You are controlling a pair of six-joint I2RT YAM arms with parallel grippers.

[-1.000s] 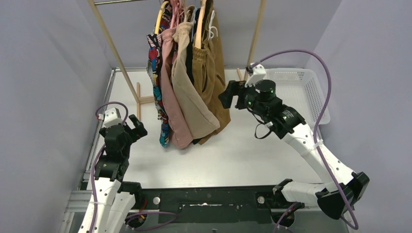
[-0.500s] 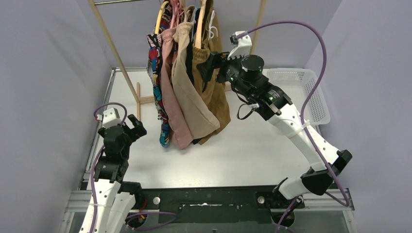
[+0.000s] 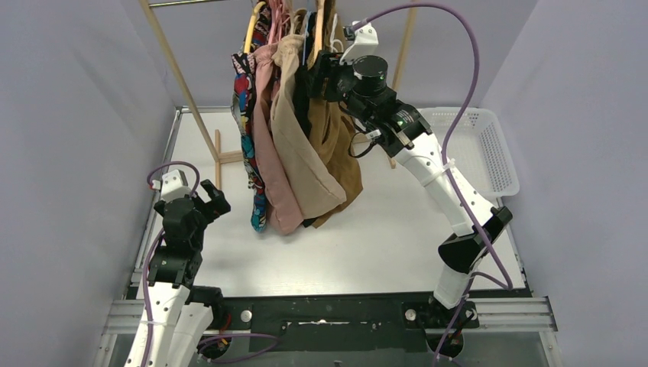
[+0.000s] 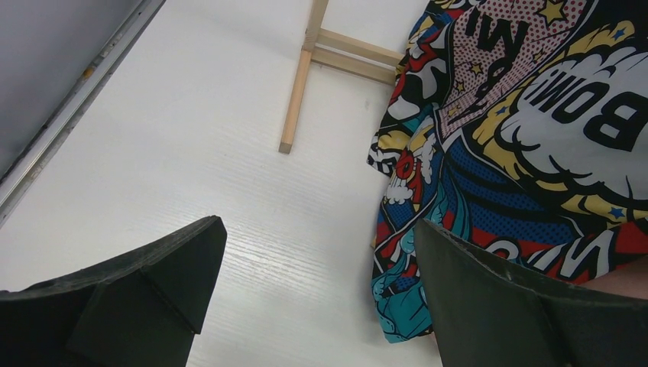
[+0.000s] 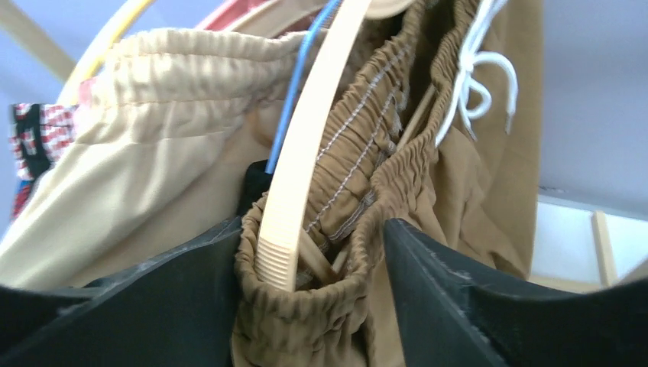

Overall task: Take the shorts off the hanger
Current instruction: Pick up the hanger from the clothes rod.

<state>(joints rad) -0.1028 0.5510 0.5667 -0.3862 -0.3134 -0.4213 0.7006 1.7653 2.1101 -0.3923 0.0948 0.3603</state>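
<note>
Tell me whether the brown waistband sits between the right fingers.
Yes: the brown shorts' waistband and the wooden hanger's end lie between the right gripper's two dark fingers.

The right tool [image 3: 319, 76] has climbed from beside the mustard shorts [image 3: 341, 145] to their waistband, jaws narrowed astride it and the hanger [image 5: 306, 153] end.

Bare white counter [image 3: 382, 237] gives passage below the hanging fabric shorts [image 3: 298, 153]; slanted pale wooden rack poles [image 3: 176, 76] and a white plastic basket [image 3: 497, 153] flank it.
</note>
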